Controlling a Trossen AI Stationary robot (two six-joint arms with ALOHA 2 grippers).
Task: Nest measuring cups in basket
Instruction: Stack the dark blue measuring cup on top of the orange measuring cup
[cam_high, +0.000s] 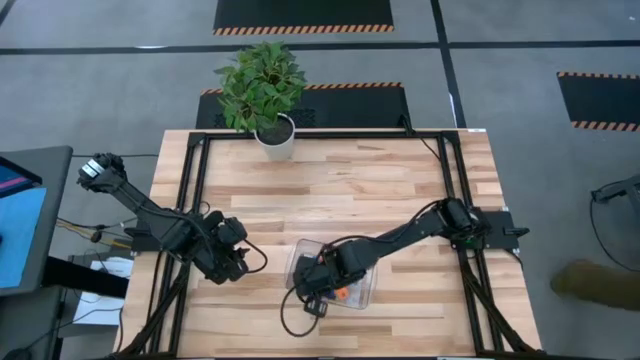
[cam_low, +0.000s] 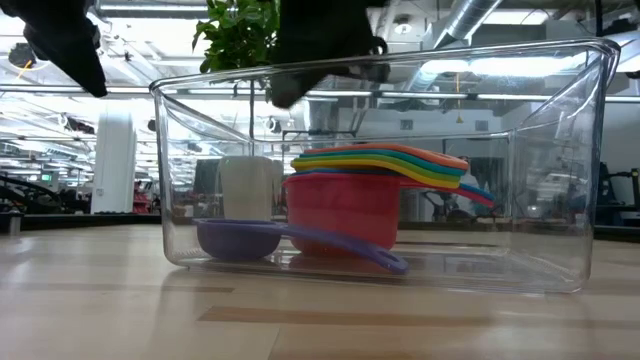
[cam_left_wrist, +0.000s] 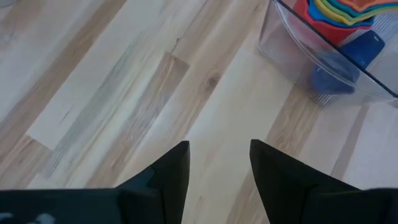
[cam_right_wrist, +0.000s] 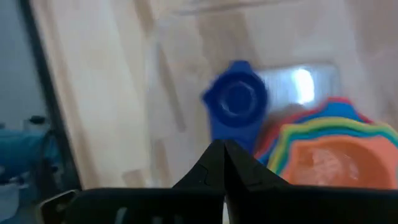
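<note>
I read the clear, shallow rectangular plastic basket (cam_low: 560, 150) as my landmark; it sits on the wooden table (cam_high: 340, 190), toward the table's near edge. Inside it stands a nested stack of plastic measuring cups (cam_low: 345, 205): a red cup on the outside, with green, yellow and orange rims layered above it and handles fanned to one side. A small dark blue measuring cup (cam_low: 240, 238) lies loose on the basket floor just beside the stack, with its handle running under the stack's handles. I can read no brand, label or writing on any item.

The right gripper (cam_right_wrist: 224, 155) hangs directly above the basket, over the blue cup and the stack; its fingers are pressed together with nothing between them. The left gripper (cam_left_wrist: 219, 165) hovers over bare table to the left of the basket, well apart from it, with its fingers spread and nothing between them.

A white pot holding a green leafy plant (cam_high: 268, 95) stands at the table's far edge, well apart from the basket. In the low view the pot shows through the basket's clear wall.

The table is light butcher-block wood in a black frame (cam_high: 195, 200). Beyond it lies grey floor with black mats edged in orange-and-black stripes (cam_high: 300, 15). The low view shows an open hall with ceiling ducts behind the basket.
</note>
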